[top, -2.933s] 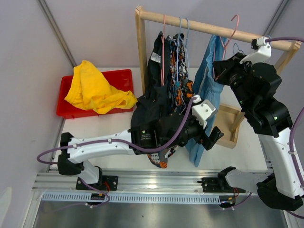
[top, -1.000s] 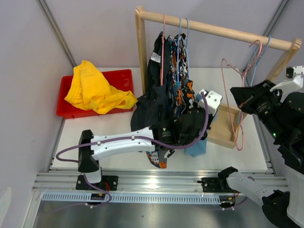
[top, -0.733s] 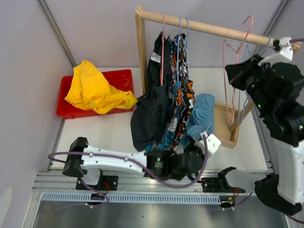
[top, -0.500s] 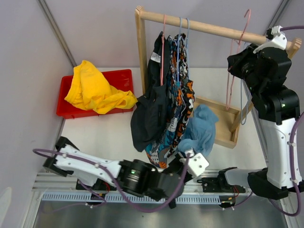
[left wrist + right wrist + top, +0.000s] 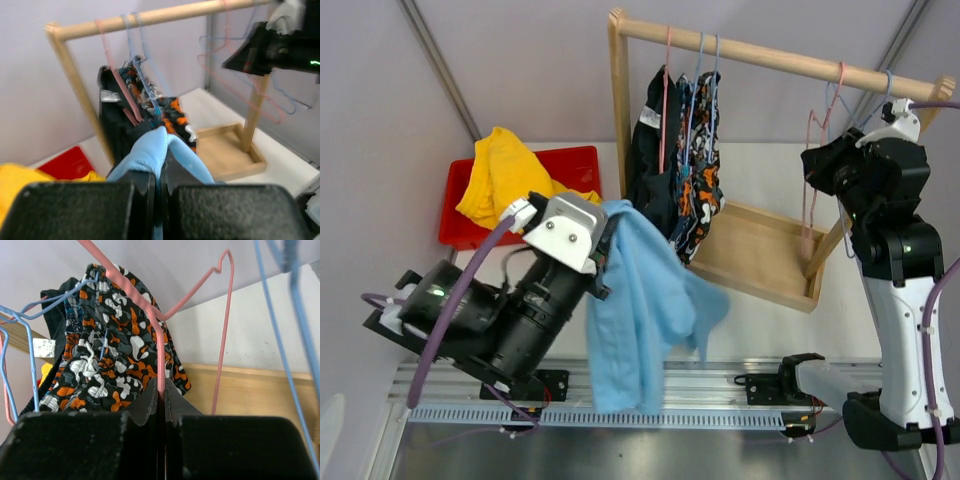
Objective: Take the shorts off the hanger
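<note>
The jaws of the left gripper (image 5: 161, 167) are pressed together on a pinched fold of the plain light-blue soft fabric shorts (image 5: 640, 300). The jaws of the right gripper (image 5: 161, 390) are closed on the thin pink wire hanger (image 5: 159, 347), which carries no garment.

The left arm is raised and drawn to the left side of the table, well apart from the round wooden rail (image 5: 770, 57). I judge this is so the cloth hangs free of the rack and can go to the red plastic tray (image 5: 570, 165), where the crumpled yellow fabric shorts (image 5: 495, 170) lie. The right arm holds the bare hanger near the rail's right end, probably to park it away from the loaded ones (its hook seems to sit over the rail, though I cannot be sure).

The blue shorts look limp and creased, draping from the gripper in one long fold with a corner trailing to the right. The black fabric shorts (image 5: 648, 150) and the orange, black and white patterned shorts (image 5: 115, 350) hang on hangers at the rail's left end, not yet removed
</note>
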Tool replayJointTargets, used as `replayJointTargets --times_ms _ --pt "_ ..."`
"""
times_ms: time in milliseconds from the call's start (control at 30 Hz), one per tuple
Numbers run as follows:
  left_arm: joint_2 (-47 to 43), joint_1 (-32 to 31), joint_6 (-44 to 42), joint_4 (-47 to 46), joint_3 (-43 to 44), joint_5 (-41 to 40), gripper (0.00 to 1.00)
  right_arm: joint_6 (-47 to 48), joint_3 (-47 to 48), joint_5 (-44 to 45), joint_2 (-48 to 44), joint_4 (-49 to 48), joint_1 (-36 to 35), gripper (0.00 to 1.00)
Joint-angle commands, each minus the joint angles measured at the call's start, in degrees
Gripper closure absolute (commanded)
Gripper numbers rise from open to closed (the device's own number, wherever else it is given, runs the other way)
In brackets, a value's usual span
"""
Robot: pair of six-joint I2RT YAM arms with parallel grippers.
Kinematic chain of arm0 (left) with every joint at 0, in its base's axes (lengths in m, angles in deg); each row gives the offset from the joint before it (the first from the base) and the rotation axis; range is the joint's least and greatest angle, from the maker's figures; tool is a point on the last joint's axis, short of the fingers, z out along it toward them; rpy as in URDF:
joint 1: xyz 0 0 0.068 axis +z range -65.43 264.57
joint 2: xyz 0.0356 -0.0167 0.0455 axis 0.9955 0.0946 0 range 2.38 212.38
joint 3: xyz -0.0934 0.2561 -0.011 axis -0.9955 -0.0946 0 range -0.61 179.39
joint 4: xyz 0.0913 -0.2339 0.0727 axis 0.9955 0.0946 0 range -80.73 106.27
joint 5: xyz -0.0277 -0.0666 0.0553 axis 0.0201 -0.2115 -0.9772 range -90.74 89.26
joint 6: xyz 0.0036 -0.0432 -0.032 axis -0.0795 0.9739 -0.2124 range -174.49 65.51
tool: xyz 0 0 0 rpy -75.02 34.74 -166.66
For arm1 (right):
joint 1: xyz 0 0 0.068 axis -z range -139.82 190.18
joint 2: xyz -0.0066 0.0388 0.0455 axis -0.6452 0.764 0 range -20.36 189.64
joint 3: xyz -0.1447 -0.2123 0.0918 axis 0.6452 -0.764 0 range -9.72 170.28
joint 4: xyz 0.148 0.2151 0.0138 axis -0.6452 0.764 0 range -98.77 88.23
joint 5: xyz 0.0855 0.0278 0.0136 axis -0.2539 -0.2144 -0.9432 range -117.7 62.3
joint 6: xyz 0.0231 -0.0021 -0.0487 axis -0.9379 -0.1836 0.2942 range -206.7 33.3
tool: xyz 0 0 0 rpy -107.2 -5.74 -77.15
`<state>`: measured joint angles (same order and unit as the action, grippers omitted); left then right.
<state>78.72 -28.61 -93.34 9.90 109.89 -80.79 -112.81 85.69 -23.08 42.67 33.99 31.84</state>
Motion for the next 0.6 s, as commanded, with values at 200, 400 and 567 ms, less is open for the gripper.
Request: replayJointTargets --times_ms 200,400,567 --pt "5.5 1.6 -80.5 -80.0 4.6 -1.3 1.0 0.6 -5.5 -2.1 -7.3 0.9 0.7 0.01" --pt "-3.6 10.6 -55.9 -55.6 2.4 4.1 1.0 0.4 -9.8 -3.9 -10.2 0.4 0.8 0.01" --pt "-10.8 28.6 -19.0 -13.0 2.8 10.8 1.0 0.9 -13.6 -8.6 -11.7 -1.3 0.8 0.01"
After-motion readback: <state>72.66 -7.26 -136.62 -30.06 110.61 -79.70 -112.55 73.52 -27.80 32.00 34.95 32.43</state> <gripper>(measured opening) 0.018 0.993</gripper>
